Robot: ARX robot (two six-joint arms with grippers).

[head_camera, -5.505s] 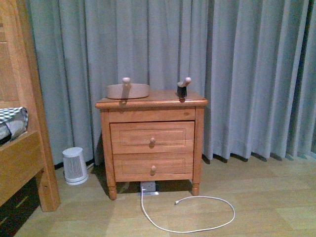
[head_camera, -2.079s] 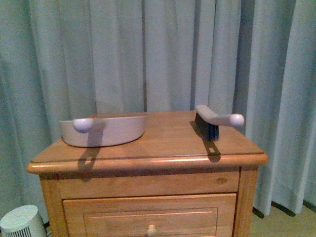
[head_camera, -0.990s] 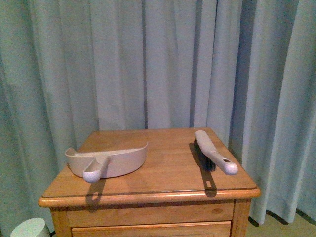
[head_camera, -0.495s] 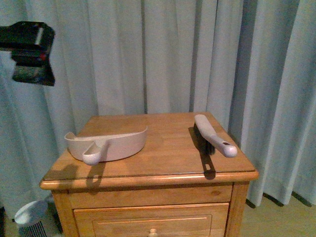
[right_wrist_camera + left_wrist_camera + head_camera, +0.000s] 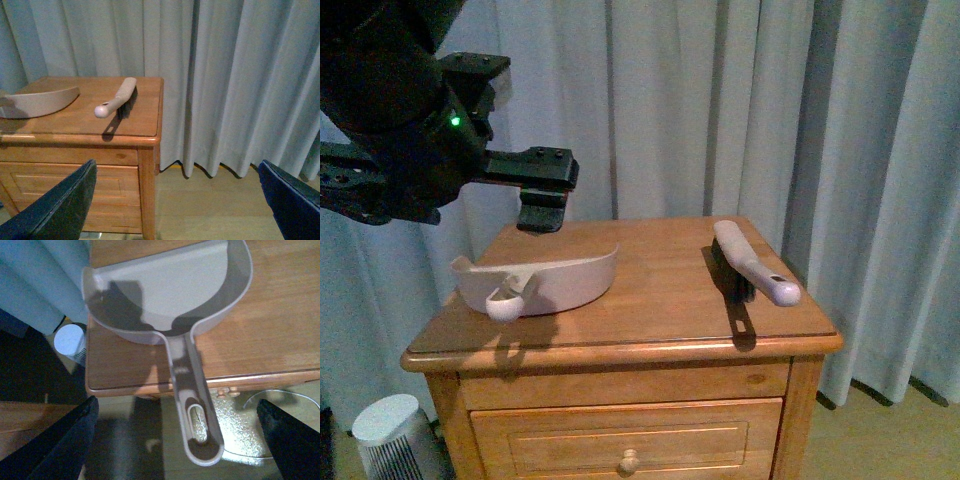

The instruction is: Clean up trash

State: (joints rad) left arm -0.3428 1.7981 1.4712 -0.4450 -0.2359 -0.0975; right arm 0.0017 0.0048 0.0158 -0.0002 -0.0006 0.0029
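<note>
The trash is out of view. A pale pink dustpan [image 5: 555, 280] [image 5: 170, 285] [image 5: 35, 102] lies on the left of the wooden nightstand [image 5: 650, 310], its handle sticking out over the front edge. A hand brush [image 5: 750, 265] [image 5: 117, 97] with dark bristles lies on the right of the top. My left gripper [image 5: 542, 222] [image 5: 175, 440] hangs open above the dustpan, its fingers either side of the handle and not touching it. My right gripper [image 5: 175, 210] is open and holds nothing. It is off to the right of the nightstand, over the floor.
Grey-blue curtains [image 5: 720, 100] hang right behind the nightstand. A small white fan heater [image 5: 390, 435] [image 5: 70, 339] stands on the floor at its left. A white cable [image 5: 280, 392] lies on the floor in front. A tiny pale speck [image 5: 152, 443] on the floor cannot be identified.
The view has closed in on the nightstand and risen above its top. My left arm has come in from the upper left and now hangs over the dustpan.
</note>
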